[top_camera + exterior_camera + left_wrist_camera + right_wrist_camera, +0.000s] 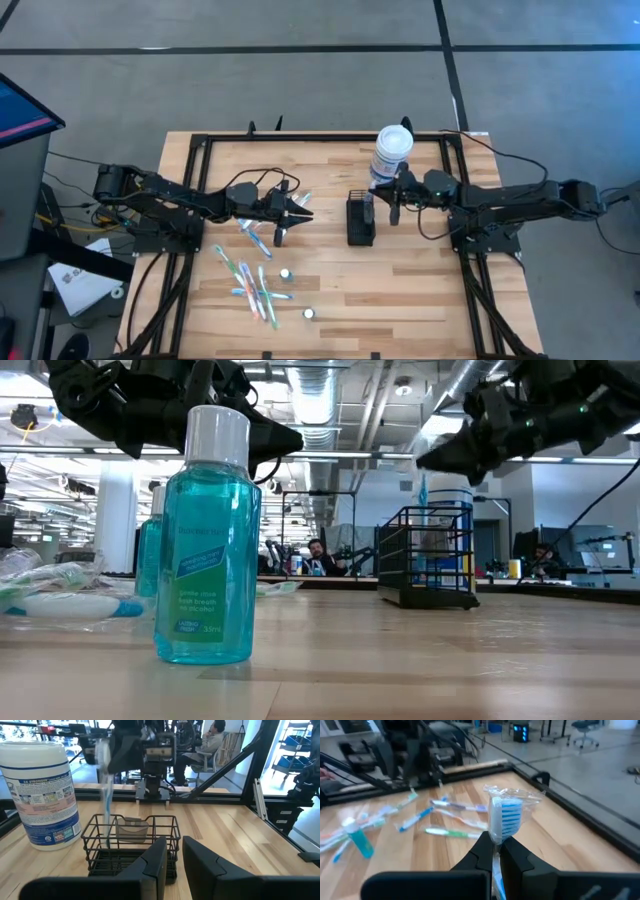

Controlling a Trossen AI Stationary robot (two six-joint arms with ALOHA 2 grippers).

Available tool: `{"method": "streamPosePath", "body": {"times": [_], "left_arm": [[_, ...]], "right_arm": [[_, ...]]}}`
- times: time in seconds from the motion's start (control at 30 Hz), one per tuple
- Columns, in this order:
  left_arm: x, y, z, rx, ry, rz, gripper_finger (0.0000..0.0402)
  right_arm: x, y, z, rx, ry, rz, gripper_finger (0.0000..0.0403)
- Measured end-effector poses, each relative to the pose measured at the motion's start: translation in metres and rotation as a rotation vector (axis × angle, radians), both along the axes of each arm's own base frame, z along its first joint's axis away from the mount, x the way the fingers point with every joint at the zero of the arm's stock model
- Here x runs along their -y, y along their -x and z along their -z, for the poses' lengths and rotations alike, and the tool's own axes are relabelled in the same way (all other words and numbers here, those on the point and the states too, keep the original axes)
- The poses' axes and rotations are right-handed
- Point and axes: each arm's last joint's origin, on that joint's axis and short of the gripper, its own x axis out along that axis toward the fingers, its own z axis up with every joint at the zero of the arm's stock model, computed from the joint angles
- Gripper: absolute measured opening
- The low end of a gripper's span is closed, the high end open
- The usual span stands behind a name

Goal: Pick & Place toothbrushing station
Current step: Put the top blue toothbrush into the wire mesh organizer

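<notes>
While a wrapped toothbrush (502, 817) is clenched upright in the right gripper (392, 203), the toothbrushing station (361, 220) is seen just beside and below it, near the tabletop (420, 290) centre, long axis running front to back. The right arm is nearer; the left gripper (283, 217) sits farther off, narrowly parted, nothing seen held. Counted: one station, one wipes canister (392, 152), two small mouthwash bottles (286, 273), roughly eight loose toothbrushes (252, 285), overlap making that uncertain.

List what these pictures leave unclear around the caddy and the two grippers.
- Black caddy: high view too small to show its contents.
- Wrapped toothbrush in the right gripper: its handle hidden by the fingers.
- Left gripper: nothing visible between its fingers; the finger bases are cut off in its wrist view.
</notes>
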Motion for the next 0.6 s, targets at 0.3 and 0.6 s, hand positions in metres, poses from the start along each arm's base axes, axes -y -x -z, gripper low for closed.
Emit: {"method": "streamPosePath", "body": {"times": [0.3, 0.6], "left_arm": [[0.0, 0.0, 0.0, 0.0, 0.0, 0.0, 0.0058], [0.0, 0.0, 0.0, 0.0, 0.0, 0.0, 0.0058]], "right_arm": [[0.0016, 0.002, 0.0056, 0.01, -0.034, 0.017, 0.0008], [-0.0022, 0.0013, 0.0059, 0.005, -0.03, -0.003, 0.0018]]}}
